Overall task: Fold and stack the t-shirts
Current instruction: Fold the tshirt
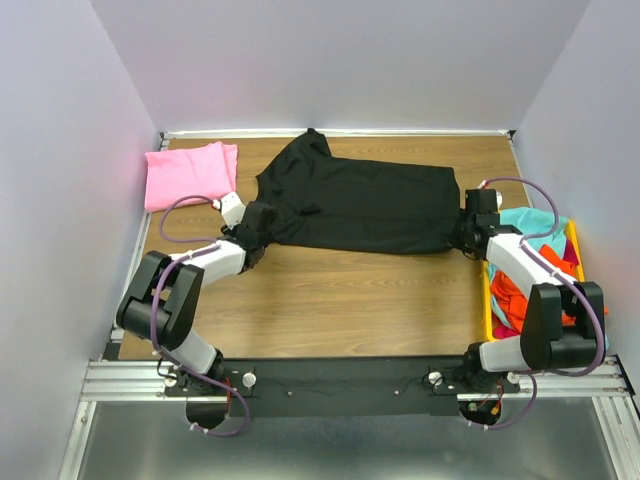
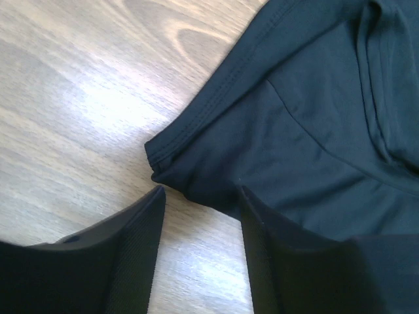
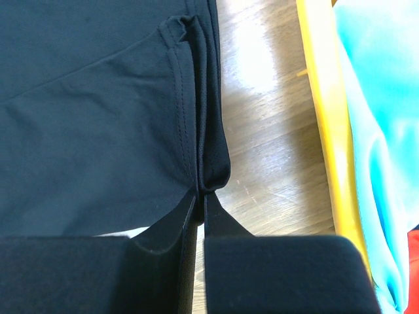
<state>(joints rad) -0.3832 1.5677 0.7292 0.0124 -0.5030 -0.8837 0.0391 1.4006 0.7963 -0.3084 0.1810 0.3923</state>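
The black shirt (image 1: 360,205) lies spread flat on the bench (image 1: 340,300), reaching from one gripper to the other. The left gripper (image 2: 200,196) sits low over the wood with its jaws apart. A stitched corner of the black shirt lies just ahead of its fingertips and partly between them. The cloth seems loose rather than pinched, though one finger may be touching it. The right gripper (image 3: 201,196) is fully closed on the bunched hem at the shirt's other end, the fold rising straight ahead of its fingertips. Just to the right of that gripper runs the wall of the yellow bin (image 3: 324,118), with a teal shirt (image 3: 383,98) inside. Beyond the left gripper and to its left, a folded pink shirt (image 1: 190,175) lies on the bench, near the black one but apart from it.
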